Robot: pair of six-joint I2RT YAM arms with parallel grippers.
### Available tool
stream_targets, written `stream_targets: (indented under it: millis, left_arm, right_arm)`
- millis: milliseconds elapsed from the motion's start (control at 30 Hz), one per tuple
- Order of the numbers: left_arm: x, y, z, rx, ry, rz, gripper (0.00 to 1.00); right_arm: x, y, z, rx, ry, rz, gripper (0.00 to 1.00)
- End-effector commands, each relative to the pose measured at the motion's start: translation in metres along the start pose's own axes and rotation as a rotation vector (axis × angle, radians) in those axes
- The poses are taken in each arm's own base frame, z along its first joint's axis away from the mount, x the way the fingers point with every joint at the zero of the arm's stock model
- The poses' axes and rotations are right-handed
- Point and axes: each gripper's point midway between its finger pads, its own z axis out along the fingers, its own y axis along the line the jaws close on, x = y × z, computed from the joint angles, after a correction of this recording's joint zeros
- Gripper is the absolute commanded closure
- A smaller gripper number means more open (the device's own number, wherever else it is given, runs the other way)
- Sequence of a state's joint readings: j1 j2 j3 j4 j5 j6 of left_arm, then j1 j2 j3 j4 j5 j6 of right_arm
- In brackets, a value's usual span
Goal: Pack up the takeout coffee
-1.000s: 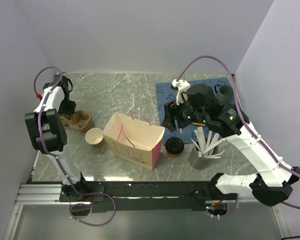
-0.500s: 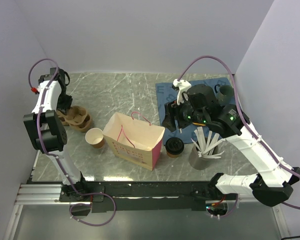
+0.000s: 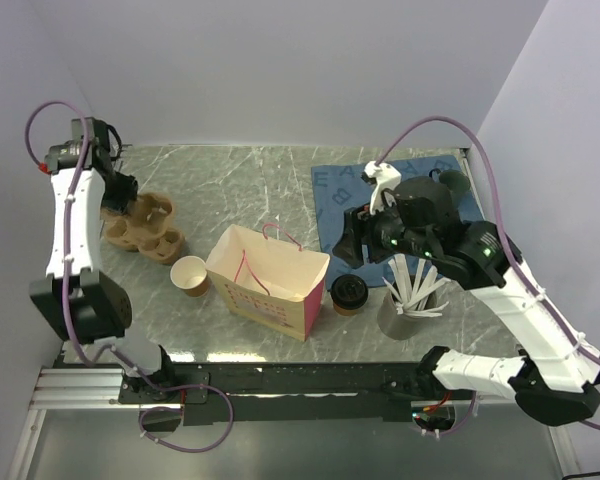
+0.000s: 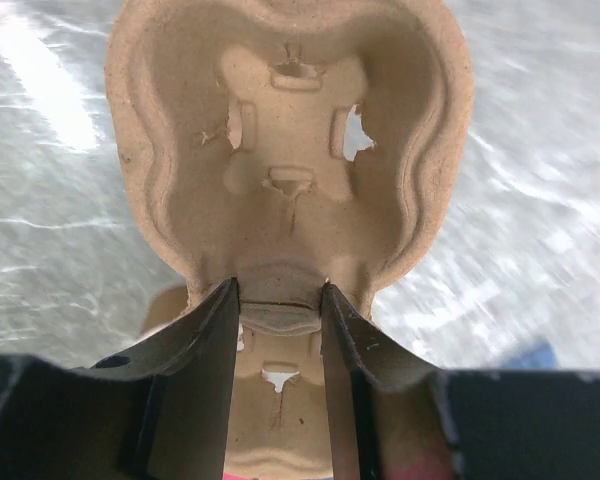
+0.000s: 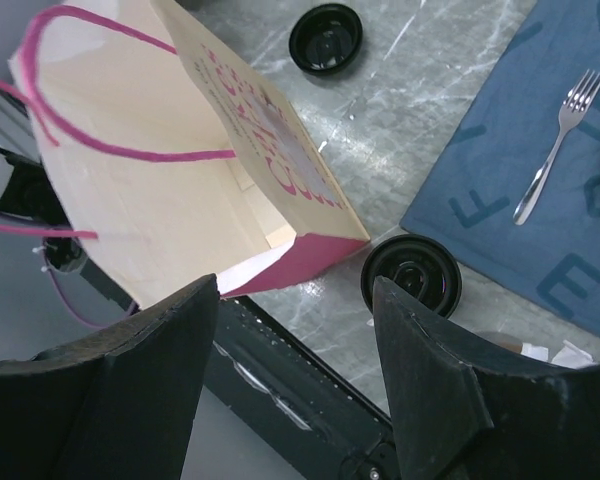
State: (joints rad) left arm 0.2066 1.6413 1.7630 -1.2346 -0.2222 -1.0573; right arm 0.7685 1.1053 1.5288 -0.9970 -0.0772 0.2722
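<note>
The takeout coffee [image 3: 348, 293] stands lidded by the near edge of the tabletop [image 3: 250, 190], just beside the right side of the open paper bag [image 3: 267, 280]. Your right end effector [image 5: 295, 300] hangs above them, fingers spread and holding nothing. Your left end effector [image 4: 278, 298] is clamped on the ridge of the pulp cup carrier [image 3: 140, 225] at the left edge. The cup is likely light, thin-walled and easily crushed. Take it around the paper wall below the lid.
</note>
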Motion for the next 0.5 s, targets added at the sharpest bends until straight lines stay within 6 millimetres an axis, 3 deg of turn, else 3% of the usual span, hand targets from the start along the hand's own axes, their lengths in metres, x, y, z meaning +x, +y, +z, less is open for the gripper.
stream_targets:
  millis: [0,67,167,233,267,333,467]
  left_arm:
    - [0.003,-0.021,-0.071,0.252,0.016,0.057,0.7]
    - [0.01,-0.025,-0.082,0.312,0.037,0.118,0.7]
    - [0.032,-0.046,-0.117,0.52,0.074,0.285,0.69]
    - [0.04,-0.059,-0.15,0.673,0.015,0.424,0.72]
    - [0.055,-0.065,-0.165,0.727,0.004,0.489,0.72]
    - [0.066,-0.071,-0.197,0.87,-0.044,0.577,0.7]
    - [0.096,-0.071,-0.248,1.116,-0.046,0.727,0.68]
  right_arm:
    - [-0.014,0.01,-0.025,-0.048,-0.095,0.0,0.3]
    - [-0.02,0.015,-0.033,-0.068,-0.12,0.002,0.3]
    - [-0.023,0.021,-0.042,-0.1,-0.139,0.012,0.3]
    - [-0.021,0.024,-0.047,-0.119,-0.142,0.016,0.3]
    - [-0.02,0.024,-0.049,-0.123,-0.143,0.018,0.3]
    - [-0.018,0.026,-0.054,-0.136,-0.152,0.022,0.3]
    - [-0.016,0.029,-0.066,-0.163,-0.168,0.025,0.3]
